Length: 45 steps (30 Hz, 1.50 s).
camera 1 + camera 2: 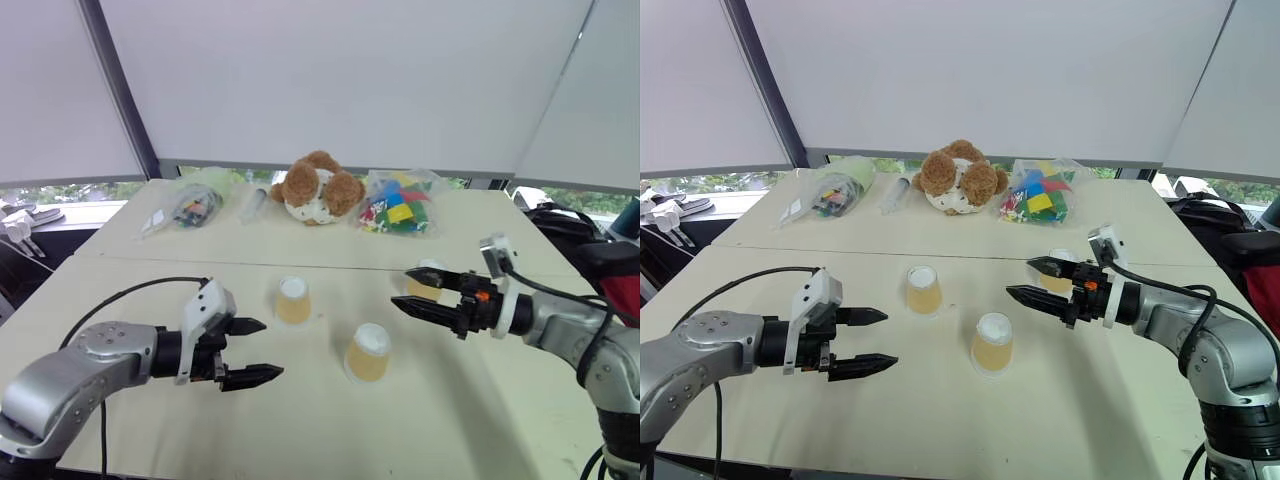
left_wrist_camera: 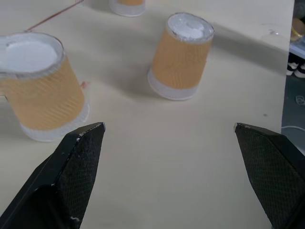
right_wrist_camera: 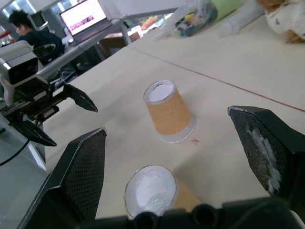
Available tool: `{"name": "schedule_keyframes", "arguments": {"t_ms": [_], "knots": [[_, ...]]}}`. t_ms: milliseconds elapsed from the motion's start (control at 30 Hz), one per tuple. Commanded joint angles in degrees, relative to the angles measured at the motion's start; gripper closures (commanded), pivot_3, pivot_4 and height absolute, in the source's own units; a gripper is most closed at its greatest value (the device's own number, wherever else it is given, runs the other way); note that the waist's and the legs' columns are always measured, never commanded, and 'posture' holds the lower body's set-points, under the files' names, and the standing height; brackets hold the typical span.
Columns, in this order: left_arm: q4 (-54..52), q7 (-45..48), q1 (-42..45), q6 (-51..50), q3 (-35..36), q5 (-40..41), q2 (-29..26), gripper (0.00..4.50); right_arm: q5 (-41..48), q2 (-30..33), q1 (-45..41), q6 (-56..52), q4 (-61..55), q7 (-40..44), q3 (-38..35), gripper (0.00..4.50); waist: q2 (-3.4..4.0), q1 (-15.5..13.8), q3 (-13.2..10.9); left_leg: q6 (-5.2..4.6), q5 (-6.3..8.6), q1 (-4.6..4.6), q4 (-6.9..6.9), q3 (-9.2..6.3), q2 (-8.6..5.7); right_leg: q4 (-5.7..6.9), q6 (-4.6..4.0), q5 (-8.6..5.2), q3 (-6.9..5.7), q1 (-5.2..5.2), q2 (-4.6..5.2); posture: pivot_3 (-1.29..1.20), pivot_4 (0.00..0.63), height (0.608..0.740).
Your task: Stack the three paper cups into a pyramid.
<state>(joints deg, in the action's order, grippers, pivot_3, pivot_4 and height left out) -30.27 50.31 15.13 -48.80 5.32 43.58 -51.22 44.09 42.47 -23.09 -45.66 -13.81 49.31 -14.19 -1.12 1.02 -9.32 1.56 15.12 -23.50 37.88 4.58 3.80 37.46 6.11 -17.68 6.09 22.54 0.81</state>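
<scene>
Three paper cups stand inverted on the counter (image 1: pixel 150 410), white bases up, long axes vertical: one centre (image 1: pixel 293 300), one lower centre (image 1: pixel 367 352), one right (image 1: pixel 424 281), behind the right tool (image 1: pixel 415 290). All are apart; no pyramid exists. Left tool (image 1: pixel 250 351) and right tool are both released, empty. Risk: a spread finger may topple a light cup; widely separated base cups cannot support the third.

My arms are silver-grey metal shells with black wrist sections. My left gripper (image 1: pixel 250 351) and right gripper (image 1: pixel 412 289) each have two black pointed fingers, a white camera block, black cables, and orange marks on the right.
</scene>
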Motion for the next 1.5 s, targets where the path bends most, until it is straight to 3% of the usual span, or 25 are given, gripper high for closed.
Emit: {"name": "schedule_keyframes", "arguments": {"t_ms": [33,133,333,767,867,933,967,1100,1333,1500], "knots": [[-0.84,-0.69,3.2,-2.16,1.95,4.4,1.1,0.0,-11.46,-2.18,-3.91,12.32,11.17,-5.52,1.93,0.05,0.0,0.08,0.0,0.0,0.0,0.0,0.02,0.02,-0.01,0.0,0.0,0.0,0.0,-0.01,0.0,0.0,0.15,0.74],[-1.77,-0.81,4.64,-3.2,1.34,5.09,0.6,0.0,-20.38,-4.58,-7.86,23.46,22.77,-9.07,4.8,0.05,0.01,0.19,-0.01,0.0,0.0,0.0,0.04,0.08,-0.02,0.0,0.0,0.0,0.03,0.02,0.0,0.0,0.15,0.74],[-3.65,-2.24,2.88,-4.1,1.43,5.58,0.28,0.0,-27.75,-7.79,-13.17,36.92,37.84,-10.49,6.47,0.05,0.02,0.23,-0.01,0.01,0.0,-0.04,-0.09,0.11,0.0,0.02,0.08,0.03,0.06,0.15,-0.01,0.0,0.15,0.74],[-4.51,-2.72,-0.34,-2.38,1.07,3.48,-0.41,0.0,-29.19,-10.41,-15.67,39.62,47.8,-10.09,5.58,0.05,0.03,0.2,-0.01,0.05,-0.03,-0.01,0.01,0.11,0.01,0.11,0.06,0.03,0.05,0.09,-0.01,0.0,0.15,0.74],[-4.21,-2.47,-0.48,-1.9,0.91,3.0,-0.34,0.0,-29.15,-10.82,-15.74,40.3,48.08,-10.53,5.15,1.32,0.03,0.23,-0.01,0.05,-0.03,-0.02,0.01,0.11,0.01,0.13,0.06,0.03,0.05,0.09,-0.01,0.0,0.15,0.74],[-4.05,-2.28,-0.7,-1.54,0.67,2.52,-0.28,0.0,-29.08,-10.93,-15.85,40.75,47.98,-10.54,4.95,2.27,0.03,0.23,-0.01,0.05,-0.03,-0.02,0.01,0.11,0.01,0.13,0.06,0.03,0.05,0.1,-0.01,0.0,0.15,0.74],[-3.95,-2.18,-0.86,-1.31,0.55,2.26,-0.28,0.0,-28.96,-10.89,-15.9,40.74,47.86,-10.54,4.77,2.33,0.03,0.24,-0.01,0.05,-0.03,-0.02,0.01,0.11,0.01,0.13,0.06,0.03,0.05,0.1,-0.01,0.0,0.15,0.74],[-3.77,-1.84,-1.14,-0.9,0.24,1.72,-0.28,0.0,-26.31,-9.04,-14.13,40.17,42.98,-5.38,3.93,2.33,0.03,0.18,-0.01,0.05,-0.03,-0.01,0.0,0.11,0.01,0.13,0.06,0.03,0.05,0.1,-0.01,0.0,0.15,0.74],[-1.84,-0.33,-1.34,-0.1,0.13,0.81,-0.71,0.0,-17.92,2.54,1.12,31.88,20.39,13.46,3.6,2.33,0.04,-0.24,-0.02,0.02,-0.01,-0.02,0.0,0.04,0.0,0.11,0.07,0.02,0.0,0.03,0.01,0.0,0.15,0.74],[0.25,1.33,-0.09,0.75,-1.21,-0.62,-0.7,0.0,-15.63,6.62,8.1,27.76,9.29,16.74,3.68,2.33,0.04,0.39,-0.01,0.02,-0.01,0.09,0.01,0.04,0.02,0.12,0.06,0.02,0.02,-0.02,-0.03,0.0,0.15,0.74]]}}
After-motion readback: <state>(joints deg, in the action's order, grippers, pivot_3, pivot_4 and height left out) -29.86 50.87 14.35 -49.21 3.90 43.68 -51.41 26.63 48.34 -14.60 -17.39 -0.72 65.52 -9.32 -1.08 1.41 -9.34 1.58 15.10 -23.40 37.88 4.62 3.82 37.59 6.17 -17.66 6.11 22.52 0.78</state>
